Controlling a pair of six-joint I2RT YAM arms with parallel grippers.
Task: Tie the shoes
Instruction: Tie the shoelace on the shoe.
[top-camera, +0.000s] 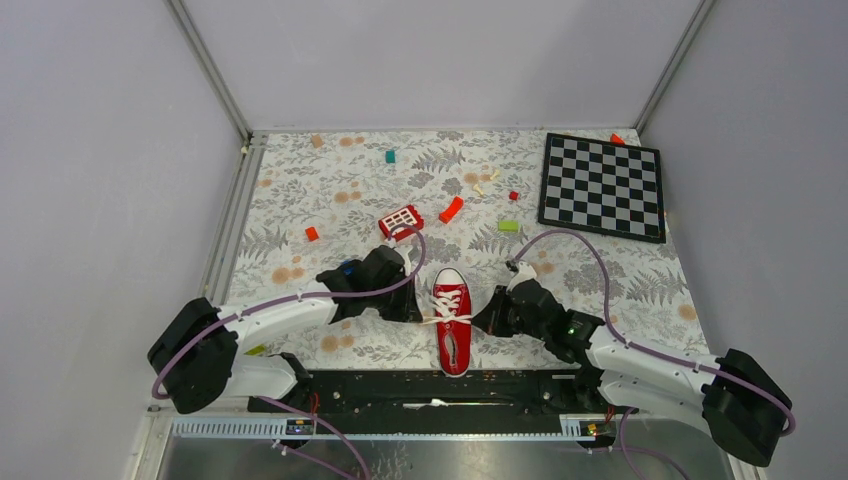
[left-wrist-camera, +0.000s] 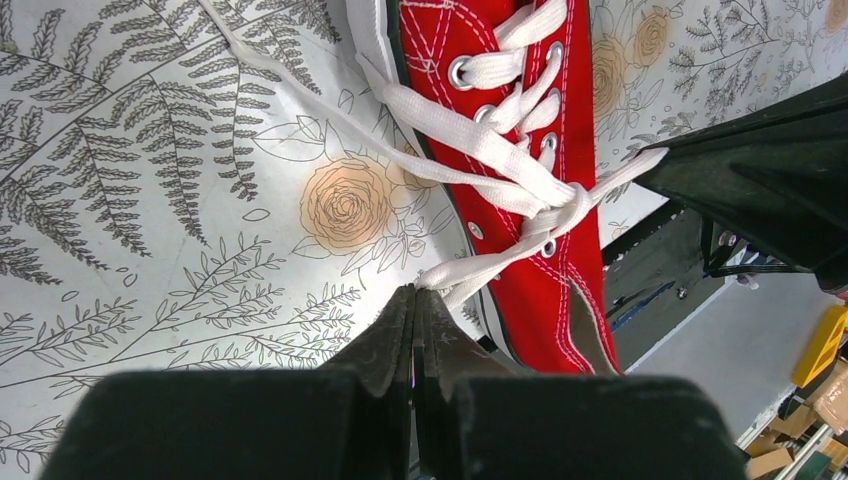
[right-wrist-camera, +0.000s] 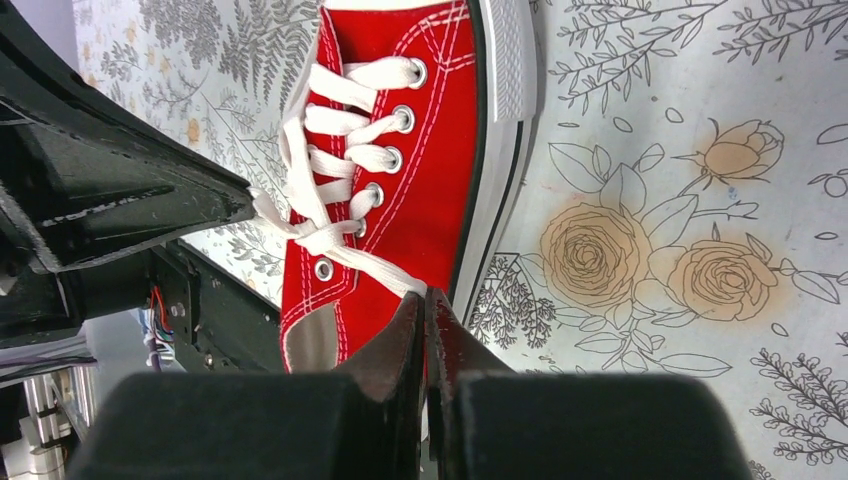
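Black fingers of the left gripper (left-wrist-camera: 414, 297) fill the bottom of its wrist view. The jaws are pressed together on a flat white lace (left-wrist-camera: 480, 262) that runs taut from their tips to the top eyelets of the shoe (left-wrist-camera: 535, 300). The right gripper (right-wrist-camera: 425, 300) mirrors this from the other side, its jaws pinched shut on the other strand. The two strands cross once over the tongue, and each is drawn out sideways. A further length of lace lies loose on the cloth (top-camera: 300, 190) on the left gripper's side.

The red shoe lies sole-down in the middle of the near part of the table, between the two grippers. Its white toe cap points away from the arms and its heel sits at the cloth's near edge, by the black rail (top-camera: 400, 385). Each gripper is just beside the shoe, and from each wrist camera the other's dark body shows past the shoe.

A red block (top-camera: 401, 220) with white squares sits just behind the left gripper, with the left arm's purple cable (top-camera: 415, 265) arching close by it. An orange curved piece (top-camera: 452, 209) lies beyond the toe, apart from it, and a green block (top-camera: 508, 226) lies behind the right gripper. Smaller bits are scattered farther back on the cloth. A chessboard (top-camera: 603, 185) lies at the far right corner, well apart from the shoe. None of these touches the shoe or the lace.
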